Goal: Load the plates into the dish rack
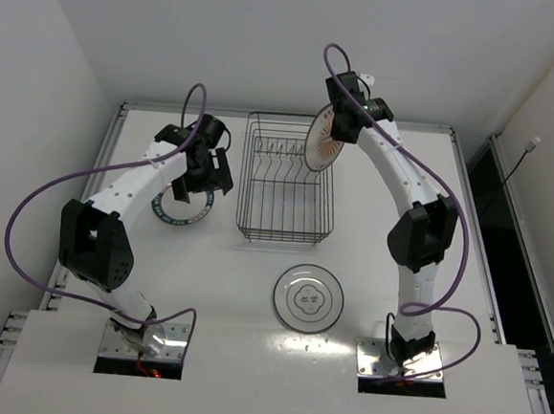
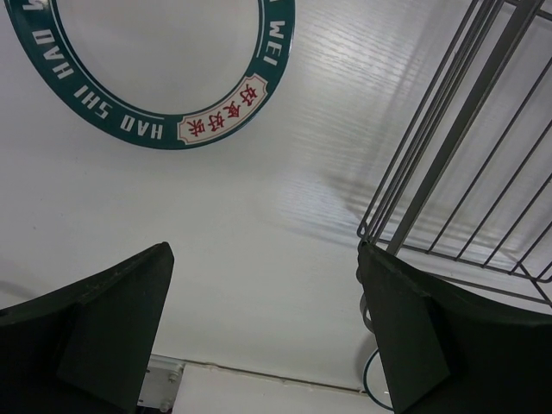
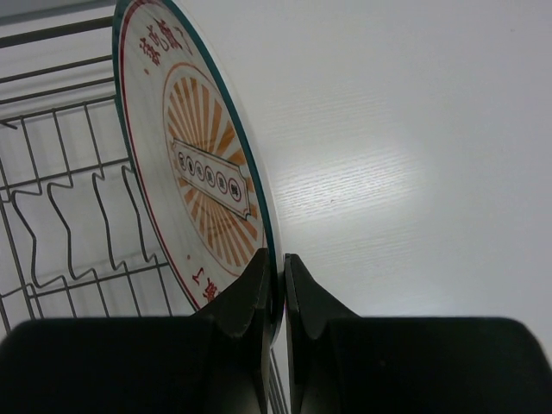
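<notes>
Right gripper (image 3: 278, 259): clamped on the rim of the orange sunburst plate (image 3: 198, 172), one finger on each face.
Orange sunburst plate: held on edge, roughly upright, at the far right side of the dish rack (image 1: 284, 234); whether its lower edge rests among the tines cannot be told.
Left gripper (image 2: 263, 259): jaws spread wide with nothing between them, above bare table (image 1: 241, 300) between the teal-rimmed plate and the rack's left wall.
Teal-rimmed plate (image 2: 155, 129): flat on the table left of the rack, partly under the left arm in the top view.
White plate with dark rim (image 1: 308, 298): flat on the table, near the rack's front edge but apart from it.
Dish rack: centred on the table, upright tines along its far half.
</notes>
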Motion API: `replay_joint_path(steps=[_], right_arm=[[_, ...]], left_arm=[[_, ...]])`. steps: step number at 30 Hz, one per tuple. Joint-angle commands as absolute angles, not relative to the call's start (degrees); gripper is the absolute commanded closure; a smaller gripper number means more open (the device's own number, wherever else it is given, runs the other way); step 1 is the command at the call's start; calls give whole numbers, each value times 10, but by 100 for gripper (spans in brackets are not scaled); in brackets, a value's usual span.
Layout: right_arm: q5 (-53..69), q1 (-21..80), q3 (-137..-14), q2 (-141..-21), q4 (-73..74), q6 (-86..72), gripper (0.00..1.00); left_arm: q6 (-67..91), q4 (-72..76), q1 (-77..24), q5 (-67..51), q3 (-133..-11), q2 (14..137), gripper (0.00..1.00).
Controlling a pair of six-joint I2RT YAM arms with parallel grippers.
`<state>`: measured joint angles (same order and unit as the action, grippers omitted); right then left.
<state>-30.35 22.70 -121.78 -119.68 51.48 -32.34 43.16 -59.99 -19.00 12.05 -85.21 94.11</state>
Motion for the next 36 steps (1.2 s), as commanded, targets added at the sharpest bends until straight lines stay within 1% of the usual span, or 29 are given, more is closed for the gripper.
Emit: replay_joint_path(steps=[1,7,11,14,21,27,34,35,36], right_arm=[[-365,221,-1242,-1153,514,-303,100],[-370,215,-1267,-1153,521,-287,100],[-370,221,-1217,-1136,507,-293,100],[-363,221,-1206,-1136,507,-293,100],[-334,233,-1200,-1170,502,-293,100],[-334,261,-1234,-1211,515,-287,100],[-351,293,-1246,-1245,541,-282,100],[-351,298,-1241,-1245,541,-282,96],[-344,298,-1241,-1245,541,-282,94]], left_arm=[[438,-605,-185,124,-849,915,13],[438,-605,-185,124,-849,915,13],[438,-605,-185,129,-849,915,13],[438,-605,-185,129,-849,915,13],[438,-605,-185,134,-844,910,13],[438,-605,-185,134,-844,910,13],[438,-605,-185,134,-844,910,13],[438,-605,-185,134,-844,910,13],[438,-605,-185,134,-844,910,13]])
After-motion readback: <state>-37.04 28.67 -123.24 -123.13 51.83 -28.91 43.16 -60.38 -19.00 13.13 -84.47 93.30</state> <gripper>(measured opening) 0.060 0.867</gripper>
